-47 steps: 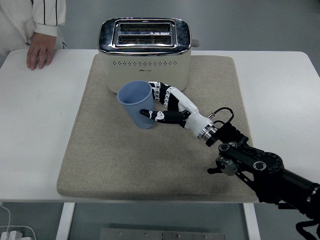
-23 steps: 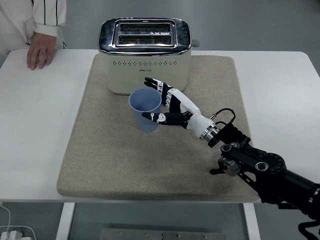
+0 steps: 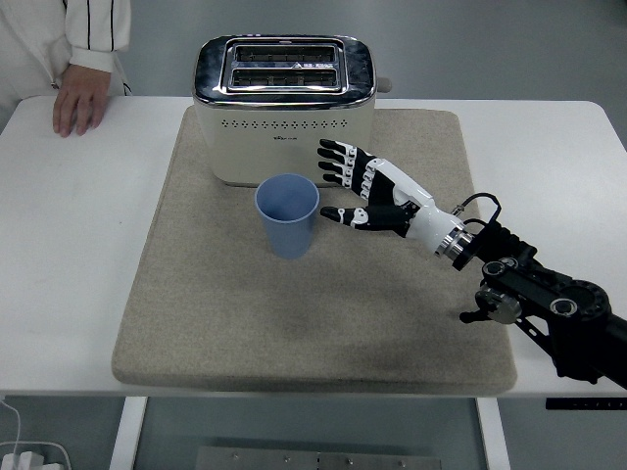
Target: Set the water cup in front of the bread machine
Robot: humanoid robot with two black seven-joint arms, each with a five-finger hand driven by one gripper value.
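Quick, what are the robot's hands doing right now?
Right hand: open, holding nothing, just right of the blue cup.
Left hand: not in the picture.

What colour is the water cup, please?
The water cup is light blue, seen in the head view.

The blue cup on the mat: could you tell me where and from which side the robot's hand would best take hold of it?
Probably around the side wall, from the right. The cup stands upright, open end up, with no handle visible, so a wrap around its round body suits it. The right hand is open beside it there, while the toaster stands close behind.
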